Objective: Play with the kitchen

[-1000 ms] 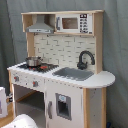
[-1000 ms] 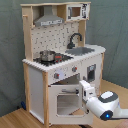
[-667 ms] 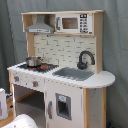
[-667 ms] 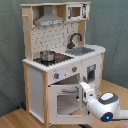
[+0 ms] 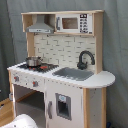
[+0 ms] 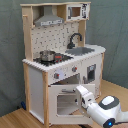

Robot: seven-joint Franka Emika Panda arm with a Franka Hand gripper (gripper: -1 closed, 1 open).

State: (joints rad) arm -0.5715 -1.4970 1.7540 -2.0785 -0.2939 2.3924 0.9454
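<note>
Kitchen (image 6: 60,60) stands on the floor, centred in both exterior views. In the second exterior view, left to right: pot (image 6: 47,55) on the hob, faucet (image 6: 74,39) at the sink, oven door (image 6: 67,102) swung open, end effector (image 6: 82,92) at the door's edge. Its fingers are open. Judged: door opened, rest of play left. Versus earlier frame: arm at the same height, closer to the door.

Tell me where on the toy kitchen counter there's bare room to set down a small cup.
Best spot: the rounded bare end of the countertop, past the sink and the black faucet. The hob side is crowded by the small steel pot. Down at the oven door, the arm fills the space.
</note>
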